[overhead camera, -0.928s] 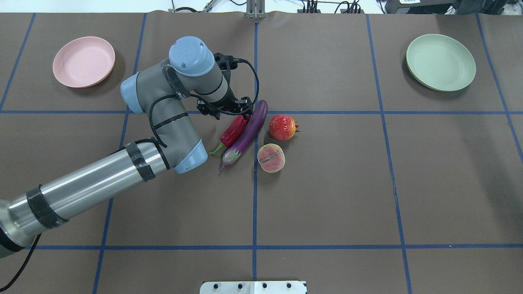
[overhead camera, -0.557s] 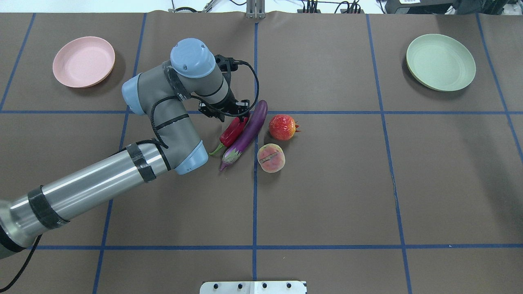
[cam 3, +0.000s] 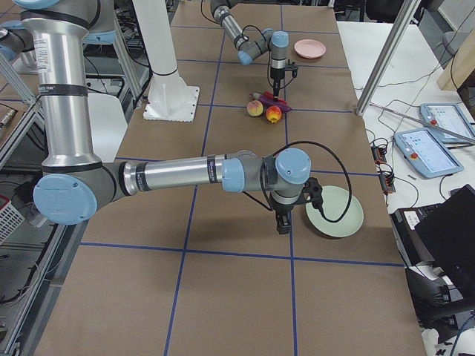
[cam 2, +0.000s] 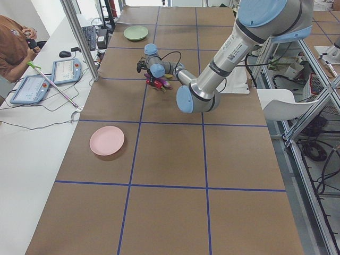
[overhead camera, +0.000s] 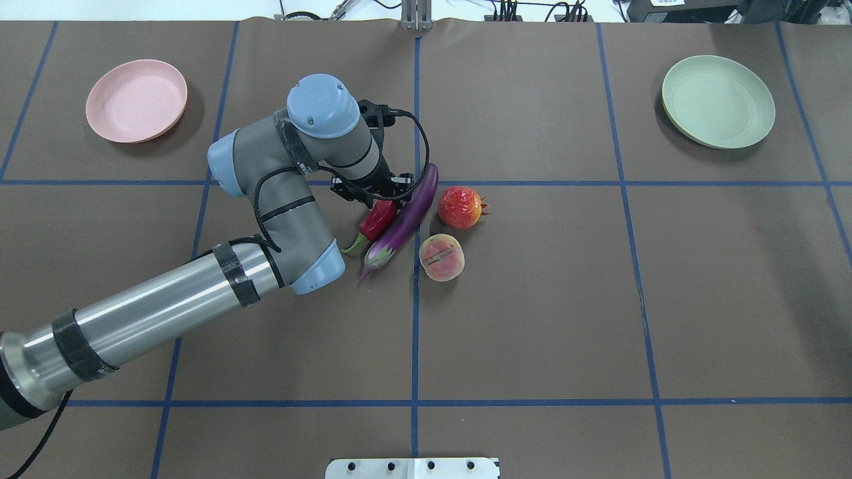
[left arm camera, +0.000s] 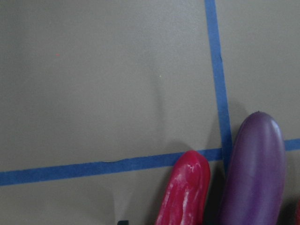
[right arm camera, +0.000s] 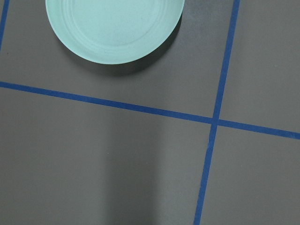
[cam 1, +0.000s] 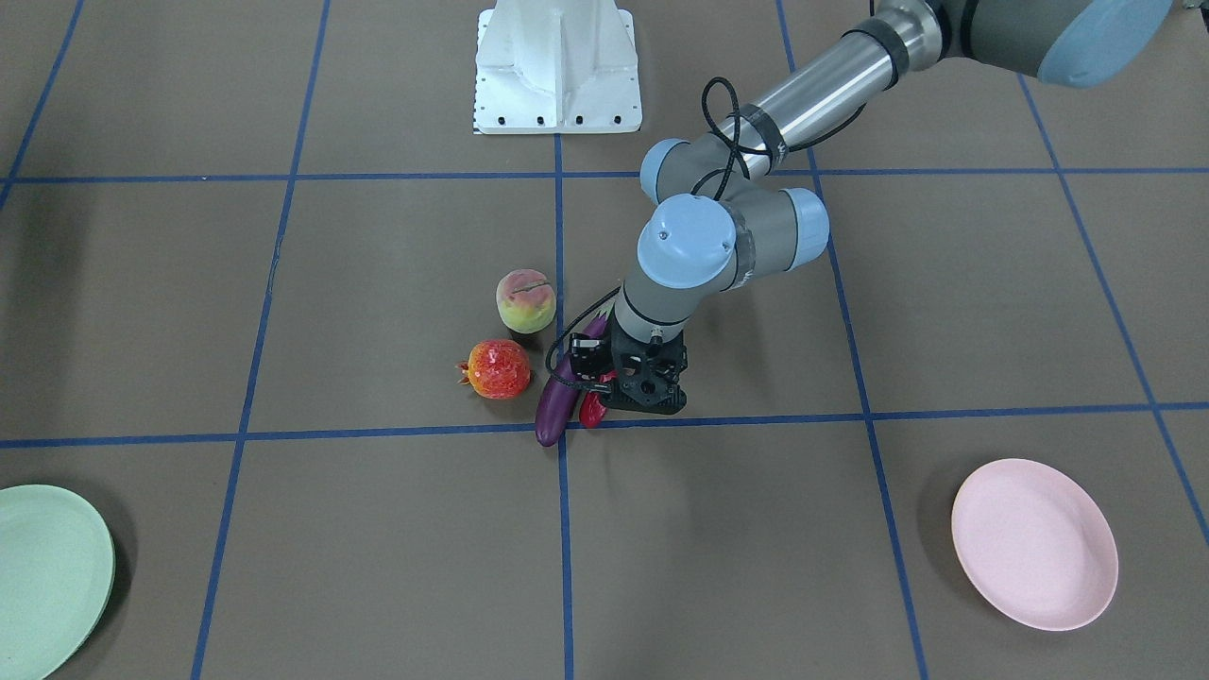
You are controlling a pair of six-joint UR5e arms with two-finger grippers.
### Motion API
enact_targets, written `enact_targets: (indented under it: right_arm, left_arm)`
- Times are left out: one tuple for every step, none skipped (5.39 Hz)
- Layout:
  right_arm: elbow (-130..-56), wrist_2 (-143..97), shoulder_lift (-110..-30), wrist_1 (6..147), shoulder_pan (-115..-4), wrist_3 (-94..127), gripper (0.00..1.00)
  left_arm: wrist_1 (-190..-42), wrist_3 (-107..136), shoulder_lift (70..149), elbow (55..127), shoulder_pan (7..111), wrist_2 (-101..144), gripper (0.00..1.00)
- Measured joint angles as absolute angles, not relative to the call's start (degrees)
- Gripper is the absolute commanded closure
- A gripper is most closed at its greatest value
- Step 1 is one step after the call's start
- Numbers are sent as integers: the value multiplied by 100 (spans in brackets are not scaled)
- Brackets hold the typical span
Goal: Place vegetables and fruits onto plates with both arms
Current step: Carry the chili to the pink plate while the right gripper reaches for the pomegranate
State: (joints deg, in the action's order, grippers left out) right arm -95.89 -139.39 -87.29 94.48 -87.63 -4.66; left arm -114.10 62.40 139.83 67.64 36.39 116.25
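Observation:
The red chili pepper (overhead camera: pixel 376 219) lies against the purple eggplant (overhead camera: pixel 406 216) at the table's middle. The pomegranate (overhead camera: pixel 460 207) and the peach (overhead camera: pixel 440 257) sit just to their right. My left gripper (overhead camera: pixel 381 193) hangs over the chili's far end, looks open, and holds nothing. The left wrist view shows the chili's tip (left arm camera: pixel 185 197) and the eggplant's tip (left arm camera: pixel 253 173) on a blue tape line. The pink plate (overhead camera: pixel 136 100) is far left and the green plate (overhead camera: pixel 719 101) far right, both empty. My right gripper (cam 3: pixel 281 225) hovers beside the green plate (right arm camera: pixel 115 28); I cannot tell whether it is open or shut.
The white pedestal base (cam 1: pixel 557 66) stands at the robot's edge of the table. Blue tape lines (overhead camera: pixel 415 299) divide the brown table cover. A side bench with tablets (cam 2: pixel 32 87) and an operator (cam 2: pixel 13 40) lies beyond the far edge.
My left arm has moved to the right and lower, so the gripper now covers the chili's far end. The produce and plates have not moved.

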Motion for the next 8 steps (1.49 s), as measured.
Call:
enact_targets:
  right_arm:
    - [-9589, -13940, -8743, 9448, -8763, -466, 0]
    - [-9590, -13939, -8757, 9448, -8763, -466, 0]
    - [-9607, -13939, -8758, 9448, -8763, -457, 0]
    - [-9655, -13940, -8702, 9446, -8763, -320, 0]
    - [-9791, -13945, -8540, 9444, -8687, 96, 0]
    - [-9980, -13948, -8298, 9445, -8433, 771, 0]
    - [-10168, -13936, -7954, 9443, -8004, 1775, 0]
    - [-10384, -13905, -7521, 9447, -7437, 3045, 0]
  left_arm:
    - [-11415, 6243, 13981, 6754, 3594, 11608, 100]
    - [-11422, 6422, 13979, 6760, 3585, 11591, 100]
    - [-11494, 6834, 13982, 6798, 3668, 11591, 100]
    - [-11584, 7125, 13986, 6842, 3904, 11617, 100]
    - [-11587, 7074, 13983, 6858, 4232, 11659, 100]
    - [-11552, 6837, 13966, 6855, 4536, 11831, 100]
    - [-11498, 6541, 13936, 6843, 4867, 12162, 100]
    - [-11300, 6148, 13907, 6834, 5152, 12365, 100]
